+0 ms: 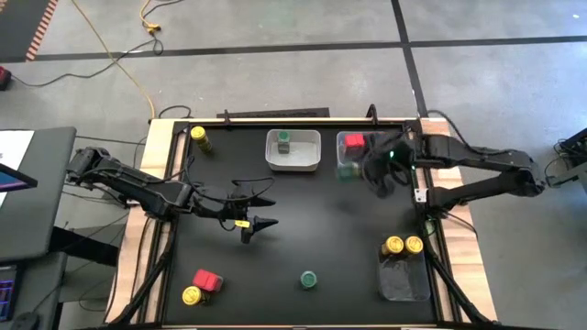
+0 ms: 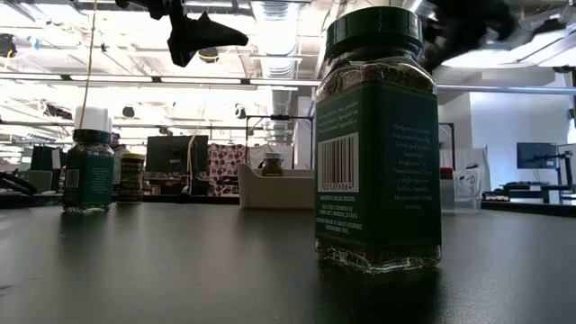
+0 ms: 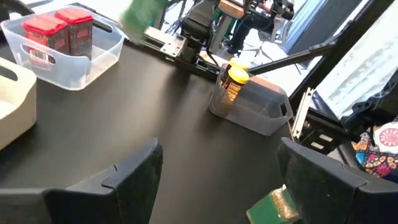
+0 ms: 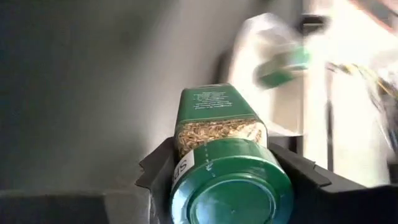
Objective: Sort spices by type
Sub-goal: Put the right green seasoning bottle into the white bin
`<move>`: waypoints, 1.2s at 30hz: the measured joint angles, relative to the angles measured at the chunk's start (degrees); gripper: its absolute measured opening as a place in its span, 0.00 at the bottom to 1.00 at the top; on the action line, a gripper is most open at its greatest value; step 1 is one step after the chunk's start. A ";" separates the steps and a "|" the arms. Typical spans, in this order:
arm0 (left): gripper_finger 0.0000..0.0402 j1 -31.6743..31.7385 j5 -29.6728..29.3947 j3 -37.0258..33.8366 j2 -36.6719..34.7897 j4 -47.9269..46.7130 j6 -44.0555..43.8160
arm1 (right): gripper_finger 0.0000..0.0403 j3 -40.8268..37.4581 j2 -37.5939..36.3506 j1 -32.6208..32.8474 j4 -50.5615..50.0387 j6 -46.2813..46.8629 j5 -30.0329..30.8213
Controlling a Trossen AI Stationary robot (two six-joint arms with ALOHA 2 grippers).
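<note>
Inside white bin (image 1: 293, 161), one green-lidded jar (image 1: 283, 142); red boxes (image 3: 59, 32) in clear bin (image 3: 99, 62).

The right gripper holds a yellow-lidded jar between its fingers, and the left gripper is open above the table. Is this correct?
Not quite. The jar in the right gripper has a green lid, not a yellow one; the right wrist view shows it clamped between the fingers. The rest stands: the left gripper is open above the table.

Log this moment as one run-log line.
right gripper: shut on green-lidded jar, near red-box bin | left gripper: open, empty, mid-table | loose: green jar, red box, yellow jar
</note>
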 joint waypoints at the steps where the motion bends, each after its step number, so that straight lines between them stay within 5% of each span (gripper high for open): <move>1: 0.75 0.00 -0.01 0.00 0.00 0.00 0.17 | 0.55 1.31 0.58 -0.77 1.78 3.88 0.49; 5: 0.75 0.23 -0.94 0.00 -0.02 0.54 5.12 | 0.55 6.32 4.35 -2.74 3.21 11.43 0.89; 19: 0.75 6.24 3.15 -0.04 -1.32 -2.15 12.02 | 0.56 27.65 33.50 -9.85 -3.99 9.36 0.65; 36: 0.75 9.27 3.82 -0.04 -10.28 -11.09 20.85 | 0.56 62.61 64.15 -15.58 -24.76 7.96 -0.76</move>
